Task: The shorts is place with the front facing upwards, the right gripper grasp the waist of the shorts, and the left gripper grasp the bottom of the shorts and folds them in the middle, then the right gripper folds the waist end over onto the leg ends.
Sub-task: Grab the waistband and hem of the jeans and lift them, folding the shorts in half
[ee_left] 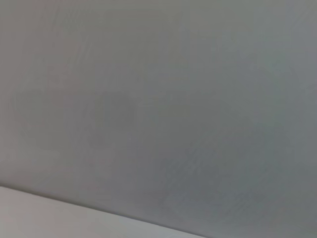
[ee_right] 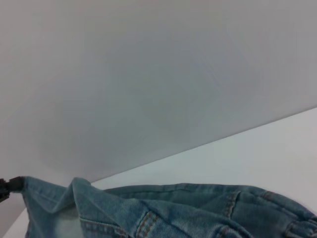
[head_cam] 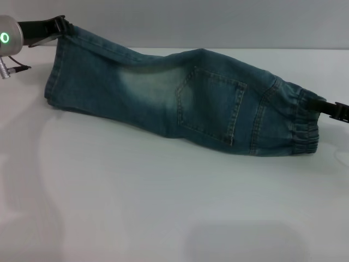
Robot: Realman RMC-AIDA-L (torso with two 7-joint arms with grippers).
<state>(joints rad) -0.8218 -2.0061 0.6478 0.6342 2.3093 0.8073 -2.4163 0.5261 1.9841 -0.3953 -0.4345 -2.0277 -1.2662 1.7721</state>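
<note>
1. A plain white table (head_cam: 163, 207) fills the head view, meeting a pale grey wall behind; soft shadows lie on the surface below and to the left of the cloth.
2. The shorts (head_cam: 180, 101) stretch across the far half of the table, folded lengthwise so that one leg lies over the other, a stitched pocket (head_cam: 210, 106) and a pale faded patch (head_cam: 147, 82) facing up.
3. The gathered elastic waistband (head_cam: 305, 123) is at the robot's right; the leg ends (head_cam: 54, 73) are at its left, their upper corner lifted off the table while the lower edge sags toward it.
4. The left gripper (head_cam: 61, 26), on the wrist with the green glowing ring, is at the far left, its black jaws closed on the top corner of the leg hems.
5. The right gripper (head_cam: 327, 107) reaches in from the right edge, its black jaws clamped on the waistband, raised above the table.
6. The right wrist view shows the denim (ee_right: 163, 210) running away along the table edge, with the far left gripper (ee_right: 11, 186) pinching the distant corner.
7. The left wrist view shows only grey wall and a strip of white table (ee_left: 44, 215).
</note>
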